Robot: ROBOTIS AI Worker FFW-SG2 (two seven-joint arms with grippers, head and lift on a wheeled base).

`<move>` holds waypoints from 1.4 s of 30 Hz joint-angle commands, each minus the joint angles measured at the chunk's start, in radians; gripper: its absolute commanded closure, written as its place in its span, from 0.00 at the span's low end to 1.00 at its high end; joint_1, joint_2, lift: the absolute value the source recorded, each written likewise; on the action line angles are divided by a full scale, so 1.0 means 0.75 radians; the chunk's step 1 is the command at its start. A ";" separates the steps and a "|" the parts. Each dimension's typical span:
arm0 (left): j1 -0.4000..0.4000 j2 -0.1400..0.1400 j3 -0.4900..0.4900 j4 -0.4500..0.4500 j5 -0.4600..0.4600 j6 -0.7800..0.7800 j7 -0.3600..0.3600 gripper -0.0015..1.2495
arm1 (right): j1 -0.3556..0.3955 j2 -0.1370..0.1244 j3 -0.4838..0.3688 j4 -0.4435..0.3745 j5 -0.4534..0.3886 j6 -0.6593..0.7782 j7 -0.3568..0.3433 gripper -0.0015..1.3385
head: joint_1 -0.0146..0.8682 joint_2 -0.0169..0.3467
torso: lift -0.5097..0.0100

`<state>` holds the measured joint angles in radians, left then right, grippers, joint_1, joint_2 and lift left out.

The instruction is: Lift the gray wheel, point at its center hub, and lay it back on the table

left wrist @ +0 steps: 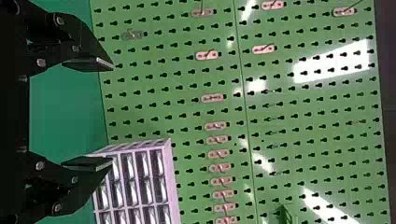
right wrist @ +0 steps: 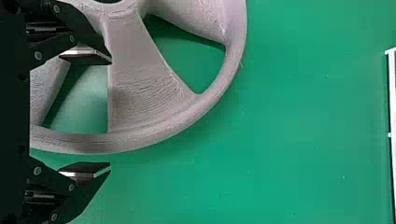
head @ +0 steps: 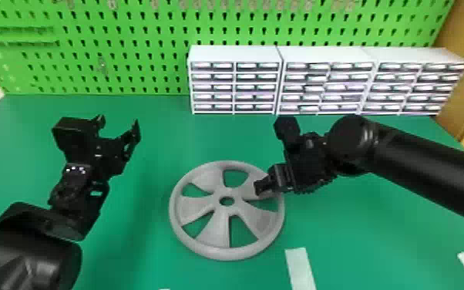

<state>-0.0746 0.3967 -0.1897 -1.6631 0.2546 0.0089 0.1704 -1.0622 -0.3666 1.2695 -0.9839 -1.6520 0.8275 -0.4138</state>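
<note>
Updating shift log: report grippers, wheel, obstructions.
Gray spoked wheel flat on green table, nothing lying on it. Right black gripper open over rim. Left black gripper open, aside.

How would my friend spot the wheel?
Find the green pegboard, then the green table below it. Near the table's middle lies the wheel, flat, with wide spokes. It's round and gray, unlike the boxy white drawer cabinets behind.

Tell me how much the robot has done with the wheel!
Nothing looks done: the gray wheel lies flat on the table. The right gripper is open over its rim, probably lining up. Grabbing, lifting, pointing at the hub and laying it back seem left.
</note>
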 commanded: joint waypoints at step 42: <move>-0.017 -0.001 -0.031 0.000 0.002 -0.024 -0.002 0.42 | 0.015 -0.023 0.052 -0.024 0.121 0.013 -0.007 0.78 | 0.80 0.18 | 0.80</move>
<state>-0.0873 0.3963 -0.2117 -1.6628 0.2562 -0.0092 0.1687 -1.0501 -0.3822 1.3094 -0.9974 -1.5690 0.8344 -0.4154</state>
